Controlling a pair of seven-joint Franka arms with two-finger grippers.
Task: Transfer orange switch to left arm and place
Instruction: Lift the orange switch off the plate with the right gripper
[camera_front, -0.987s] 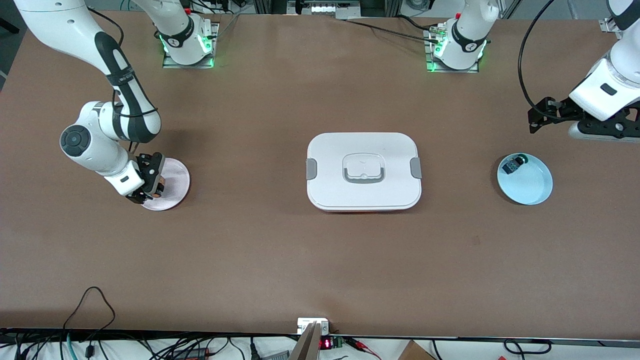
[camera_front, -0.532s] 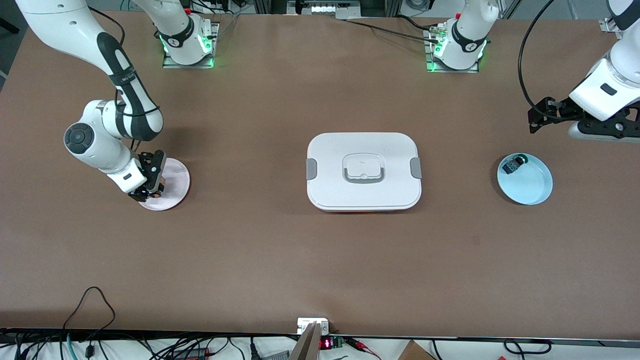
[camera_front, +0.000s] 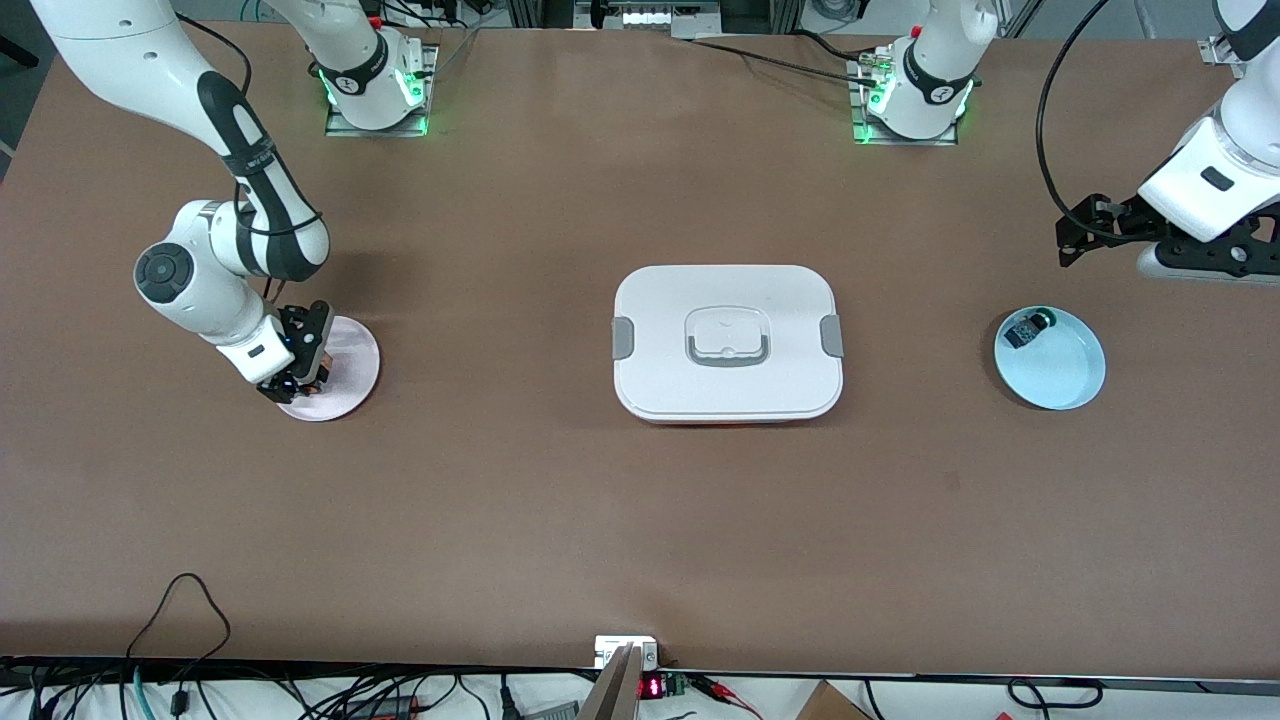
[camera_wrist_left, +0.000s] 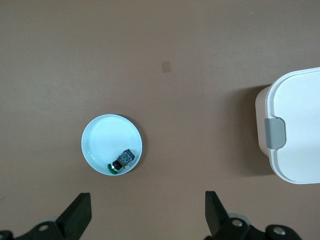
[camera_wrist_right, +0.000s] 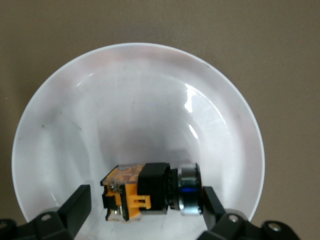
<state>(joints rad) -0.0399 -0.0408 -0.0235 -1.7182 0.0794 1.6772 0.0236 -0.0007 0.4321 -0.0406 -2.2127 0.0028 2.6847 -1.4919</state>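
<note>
The right end effector (camera_wrist_right: 142, 202) sits low in the pink plate (camera_front: 350, 370), fingers apart around the orange switch (camera_wrist_right: 150, 192) (contact seems unclear). The left end effector (camera_wrist_left: 147, 217) waits open above the blue plate (camera_wrist_left: 100, 140), beside the box (camera_front: 727, 342).

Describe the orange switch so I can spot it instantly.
From the white box, look toward the right arm's end: a pink plate sits there. The orange switch lies in it, between the right pincer's fingers, black-and-orange with a silver end, not green-tipped.
</note>
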